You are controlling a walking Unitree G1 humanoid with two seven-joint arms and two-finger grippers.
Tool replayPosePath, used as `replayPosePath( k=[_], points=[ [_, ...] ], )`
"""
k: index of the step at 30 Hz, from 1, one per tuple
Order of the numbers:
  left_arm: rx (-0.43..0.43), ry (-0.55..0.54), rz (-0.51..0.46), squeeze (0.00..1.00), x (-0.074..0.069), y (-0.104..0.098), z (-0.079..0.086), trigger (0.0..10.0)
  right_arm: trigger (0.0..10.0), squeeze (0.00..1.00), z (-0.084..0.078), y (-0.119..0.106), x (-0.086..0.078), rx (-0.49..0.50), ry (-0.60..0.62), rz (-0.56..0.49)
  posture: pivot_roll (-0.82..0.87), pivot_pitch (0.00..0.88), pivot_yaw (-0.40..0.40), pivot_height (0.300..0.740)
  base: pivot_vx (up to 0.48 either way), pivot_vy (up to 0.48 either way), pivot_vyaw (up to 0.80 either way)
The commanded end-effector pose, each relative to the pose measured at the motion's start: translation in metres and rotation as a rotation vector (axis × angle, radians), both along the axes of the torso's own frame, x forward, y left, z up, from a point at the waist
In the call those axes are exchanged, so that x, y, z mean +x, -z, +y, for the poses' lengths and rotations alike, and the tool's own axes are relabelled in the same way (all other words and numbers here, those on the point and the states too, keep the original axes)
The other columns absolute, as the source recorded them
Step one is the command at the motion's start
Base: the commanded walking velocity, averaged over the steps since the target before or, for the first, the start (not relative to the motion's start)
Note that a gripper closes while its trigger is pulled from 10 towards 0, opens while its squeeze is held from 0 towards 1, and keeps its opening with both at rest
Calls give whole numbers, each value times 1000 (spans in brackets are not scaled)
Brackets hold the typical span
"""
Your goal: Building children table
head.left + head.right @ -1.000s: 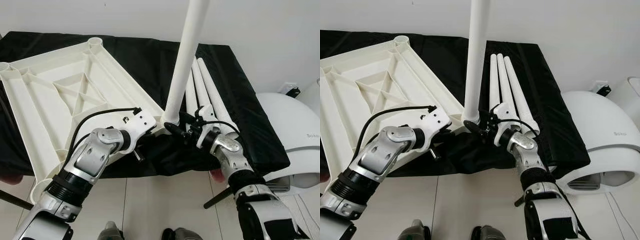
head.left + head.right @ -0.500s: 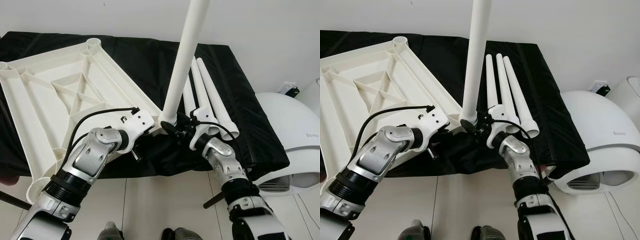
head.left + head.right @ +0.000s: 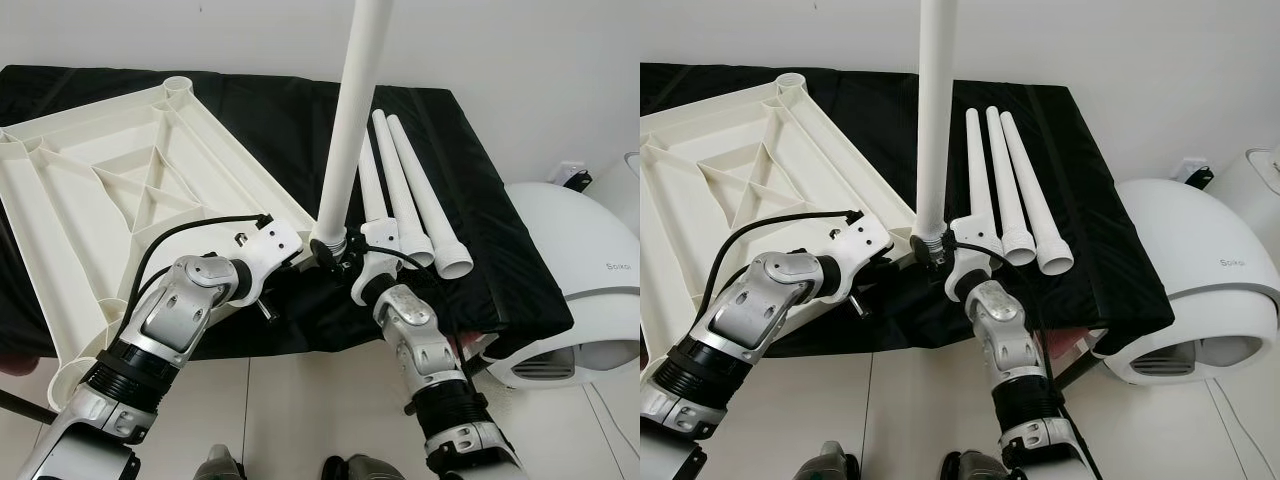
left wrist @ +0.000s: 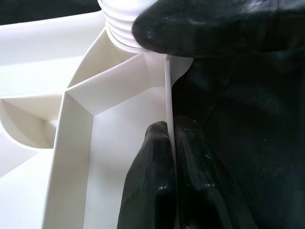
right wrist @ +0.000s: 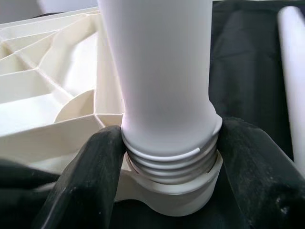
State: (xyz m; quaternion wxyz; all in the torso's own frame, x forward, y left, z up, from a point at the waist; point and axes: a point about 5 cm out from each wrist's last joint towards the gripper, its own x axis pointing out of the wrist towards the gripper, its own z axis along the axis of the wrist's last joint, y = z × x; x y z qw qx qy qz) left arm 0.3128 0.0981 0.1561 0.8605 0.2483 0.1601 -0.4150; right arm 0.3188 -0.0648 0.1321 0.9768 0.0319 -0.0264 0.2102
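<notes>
Upright leg (image 3: 352,110): stood in the near corner socket (image 5: 183,188) of the upturned tabletop (image 3: 100,200), its threads partly exposed above the collar, so it is judged not fully screwed home.
Right gripper (image 3: 932,248): its jaws are closed on the leg's threaded base, just above the socket.
Left gripper (image 4: 174,143): its jaws are pinched shut on the thin rim wall of the tabletop, just beside the socket.
Step in hand: the leg is being threaded in; it should be kept plumb over the socket and turned without side force, so the threads are not crossed.
Bracing: the tabletop should be held firmly against each turn.
Spare legs (image 3: 405,195): three are laid side by side on the black-draped desk (image 3: 500,240), beyond the socket.
</notes>
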Motion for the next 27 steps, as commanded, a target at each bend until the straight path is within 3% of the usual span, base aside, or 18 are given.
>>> replayPosePath(
  k=[1, 6, 11, 13, 15, 16, 17, 18, 27],
  points=[
    [-10, 36, -30, 0, -1, -5, -12, 10000, 0, 0, 29, 0, -8, -17, -38, 11, 12, 76, -48, 740, 0, 0, 0],
    [-9, 39, -29, 0, -1, -4, -13, 10000, 0, 0, 43, -2, -12, -12, 5, 14, 10, 80, -47, 740, 0, 0, 0],
    [-9, 39, -29, 0, 0, -5, -13, 10000, 0, 0, 43, -3, -13, -17, 15, 9, 15, 82, -48, 740, 0, 0, 0],
    [-7, 36, -30, 0, 0, -5, -12, 10000, 10000, 0, 36, -2, -11, -19, 30, 18, 13, 81, -49, 740, 0, 0, 0],
    [-6, 35, -30, 0, 0, -5, -11, 10000, 10000, 0, 33, -1, -11, -17, 38, 22, 13, 81, -49, 740, 0, 0, 0],
    [-6, 34, -30, 0, 0, -5, -11, 10000, 10000, 561, 30, -1, -11, -23, 36, 17, 12, 80, -49, 740, 0, 0, 0],
    [-6, 34, -30, 0, 0, -5, -11, 10000, 10000, 561, 30, -1, -11, -23, 36, 17, 12, 80, -49, 740, 0, 0, 0],
    [-6, 34, -31, 0, 0, -5, -11, 10000, 10000, 1000, 27, -2, -12, -15, 35, 15, 11, 79, -50, 740, 0, 0, 0],
    [-5, 33, -35, 0, 1, -4, -11, 10000, 10000, 1000, -4, -21, -16, -19, 35, -122, 3, 69, -50, 740, 0, 0, 0]
  ],
)
